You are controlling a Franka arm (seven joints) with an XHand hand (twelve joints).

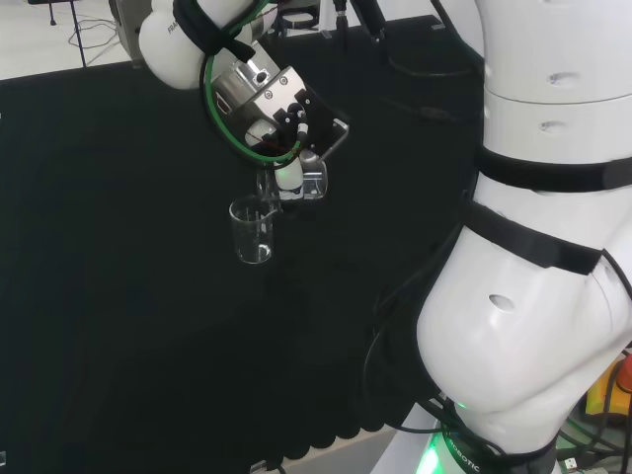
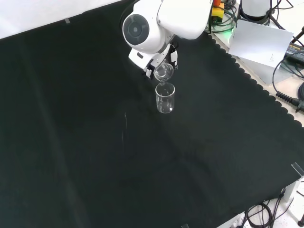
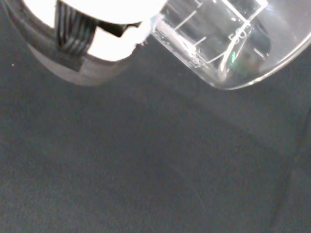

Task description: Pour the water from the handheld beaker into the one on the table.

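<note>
The hand (image 1: 281,109) grips the tipped beaker (image 2: 164,72), its lip just above the standing beaker (image 2: 165,98) on the cloth (image 2: 95,156). Best keep the spout centred and tilt slowly.

Bench mostly covered with black cloth (image 2: 95,156); hem scalloped along the right side in the front view. Cloth shows faint creases and a pale thread-like mark near the centre. Beyond the hem, a pale bench surface (image 2: 256,71) carries a white sheet (image 2: 261,40) and loose black cables (image 2: 289,97). In the head view, a light floor (image 1: 59,35) lies past the cloth's far edge, with a cable trailing across it. Green light (image 1: 434,456) glows at the lower right. Lighting even, no strong shadows
</note>
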